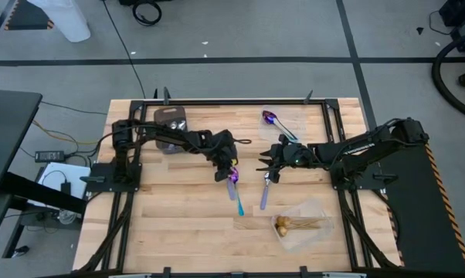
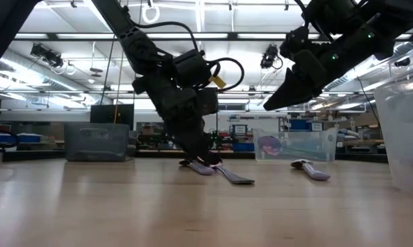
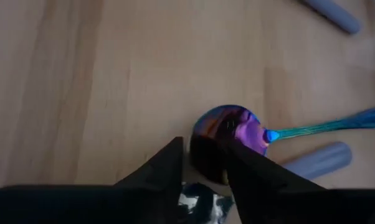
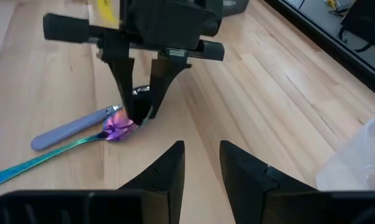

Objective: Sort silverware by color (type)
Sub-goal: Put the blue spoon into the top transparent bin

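Iridescent spoon (image 1: pixel 235 188) lies mid-counter (image 1: pixel 178 224); left claw (image 1: pixel 229 173) is down over its bowl, fingers parted either side, not clamped. Right claw (image 1: pixel 269 162) hovers empty, jaws apart, above a lavender-handled piece (image 1: pixel 264 193). Gold spoons (image 1: pixel 298 225) already sit in one clear container (image 1: pixel 319 207), a purple spoon (image 1: pixel 277 122) in another. Three pieces left loose, so I'd judge it nearly done.

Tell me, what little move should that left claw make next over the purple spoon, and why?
Probably close the fingers. The left gripper is down at the table with its fingertips on either side of the bowl of the iridescent spoon, which lies flat on the wood with its teal handle pointing away. The right gripper hangs above the table, holding nothing. A firm pinch should come before any lift.
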`<state>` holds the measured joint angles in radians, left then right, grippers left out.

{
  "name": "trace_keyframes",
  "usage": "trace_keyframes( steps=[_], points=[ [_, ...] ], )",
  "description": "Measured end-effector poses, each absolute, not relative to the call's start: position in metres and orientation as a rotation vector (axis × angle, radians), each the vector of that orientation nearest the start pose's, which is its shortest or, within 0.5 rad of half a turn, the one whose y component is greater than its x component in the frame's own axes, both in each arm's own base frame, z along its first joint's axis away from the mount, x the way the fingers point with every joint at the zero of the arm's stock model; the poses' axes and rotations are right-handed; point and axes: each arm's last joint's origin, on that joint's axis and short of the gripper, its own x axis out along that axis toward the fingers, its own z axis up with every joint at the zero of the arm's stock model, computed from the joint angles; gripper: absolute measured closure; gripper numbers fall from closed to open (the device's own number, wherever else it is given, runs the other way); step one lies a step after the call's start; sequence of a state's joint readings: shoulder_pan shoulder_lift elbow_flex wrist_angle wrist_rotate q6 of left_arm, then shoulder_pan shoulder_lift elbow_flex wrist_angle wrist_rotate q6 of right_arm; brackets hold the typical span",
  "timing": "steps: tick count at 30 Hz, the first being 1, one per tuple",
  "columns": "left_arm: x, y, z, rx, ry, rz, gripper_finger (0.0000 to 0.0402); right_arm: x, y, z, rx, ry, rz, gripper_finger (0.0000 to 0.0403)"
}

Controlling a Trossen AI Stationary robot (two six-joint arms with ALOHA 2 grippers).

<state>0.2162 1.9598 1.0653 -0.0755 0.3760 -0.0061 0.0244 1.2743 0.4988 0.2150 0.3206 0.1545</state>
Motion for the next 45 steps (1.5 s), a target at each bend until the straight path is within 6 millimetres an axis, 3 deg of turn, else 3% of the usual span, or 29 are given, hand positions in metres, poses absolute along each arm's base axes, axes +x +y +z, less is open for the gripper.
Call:
trace_keyframes(
  steps=[9, 13, 23, 34, 45],
  points=[
    [0.369, 0.066, 0.12, -0.309, 0.918, -0.121, 0.0362, 0.24, -0.003, 0.176, 0.083, 0.538, -0.325, 0.0292],
    [0.368, 0.071, 0.126, -0.305, 0.898, -0.111, 0.0362, 0.24, -0.001, 0.175, 0.085, 0.544, -0.31, 0.0292],
    [0.369, 0.085, 0.175, -0.114, 0.67, -0.021, 0.0381, 0.24, 0.001, 0.176, 0.091, 0.534, -0.3, 0.0285],
    [0.384, 0.075, 0.194, 0.13, 0.46, 0.103, 0.0383, 0.241, 0.0, 0.177, 0.108, 0.52, -0.339, 0.0233],
    [0.381, 0.076, 0.212, 0.143, 0.388, 0.112, 0.0383, 0.237, -0.001, 0.172, 0.07, 0.57, -0.388, 0.0239]
  ],
)
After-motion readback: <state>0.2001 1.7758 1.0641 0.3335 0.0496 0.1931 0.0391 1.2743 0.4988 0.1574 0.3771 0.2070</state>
